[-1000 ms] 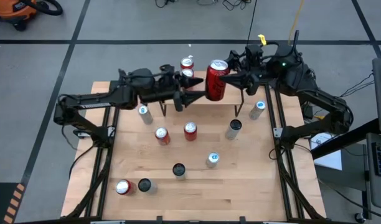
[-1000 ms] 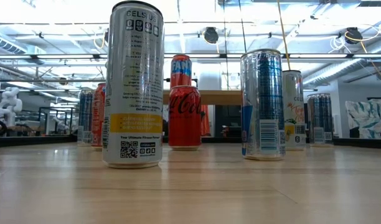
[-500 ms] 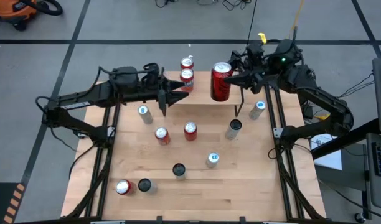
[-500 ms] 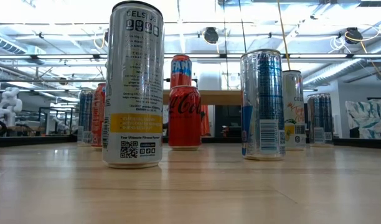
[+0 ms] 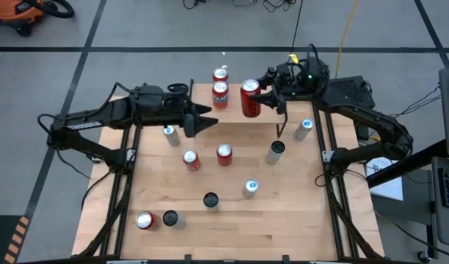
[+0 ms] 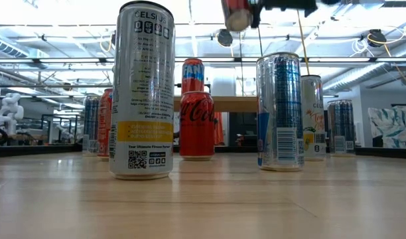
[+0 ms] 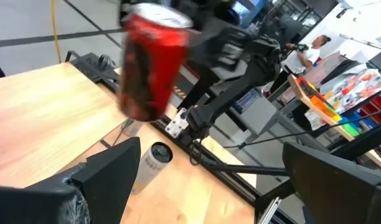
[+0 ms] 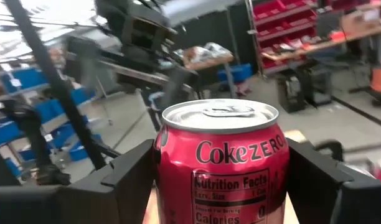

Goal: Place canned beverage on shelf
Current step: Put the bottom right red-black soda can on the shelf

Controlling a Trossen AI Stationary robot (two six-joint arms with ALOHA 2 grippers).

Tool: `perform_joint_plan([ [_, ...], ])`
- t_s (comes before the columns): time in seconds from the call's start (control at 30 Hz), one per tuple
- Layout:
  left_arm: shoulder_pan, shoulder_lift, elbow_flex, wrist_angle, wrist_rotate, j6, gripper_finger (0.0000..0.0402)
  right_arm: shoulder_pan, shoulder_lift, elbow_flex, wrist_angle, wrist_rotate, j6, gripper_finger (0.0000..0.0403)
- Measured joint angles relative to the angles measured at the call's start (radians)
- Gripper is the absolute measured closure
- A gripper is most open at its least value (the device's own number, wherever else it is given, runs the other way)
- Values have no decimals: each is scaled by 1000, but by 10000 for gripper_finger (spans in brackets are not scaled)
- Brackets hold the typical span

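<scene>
The right hand (image 5: 260,95) was clamped on a red Coke Zero can (image 5: 250,98), a smooth aluminium cylinder with a silver lid and pull tab, gripped by its two dark blocky fingers (image 8: 133,180) on opposite sides of the painted wall. The can was held upright, lifted clear of every surface; in the low view only its rounded base (image 6: 237,14) showed, hanging high above the cans on the tabletop. In the high view the can in the hand appeared over the far part of the shelf (image 5: 265,121), the small low stand with a light wooden top on thin black legs. Just to that hand's left, two more red cans (image 5: 220,94) stood close together, one behind the other.

The left hand (image 5: 202,122) had its tapered black fingers spread wide and empty, pointing toward the right hand and well apart from it. Close beside the left hand's fingers stood a slim pale can (image 5: 169,134). Nearer the front from that hand, two short red cans (image 5: 191,159) stood side by side on the pale, grained wooden tabletop (image 5: 283,220), along with several slender silver cans (image 5: 274,152). Seen level with the wood, a tall white Celsius can (image 6: 142,89) with a yellow band and a red Coca-Cola can (image 6: 197,124) stood upright
</scene>
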Motion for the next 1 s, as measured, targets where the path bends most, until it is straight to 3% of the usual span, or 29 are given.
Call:
perform_joint_plan([
  [0.3, 10, 3, -1, -2, -27, 27, 6, -151, 153, -3, 129, -193, -4, 129],
  [0.53, 10, 3, -1, -4, -42, 26, 6, -232, 277, -2, 230, -194, -24, 129],
  [0.8, 26, 3, -1, -3, -49, 28, 6, -230, 357, -2, 353, -192, -19, 129],
  [1.0, 29, 3, -1, 0, -52, 27, 6, -230, 389, -2, 367, -159, -116, 129],
])
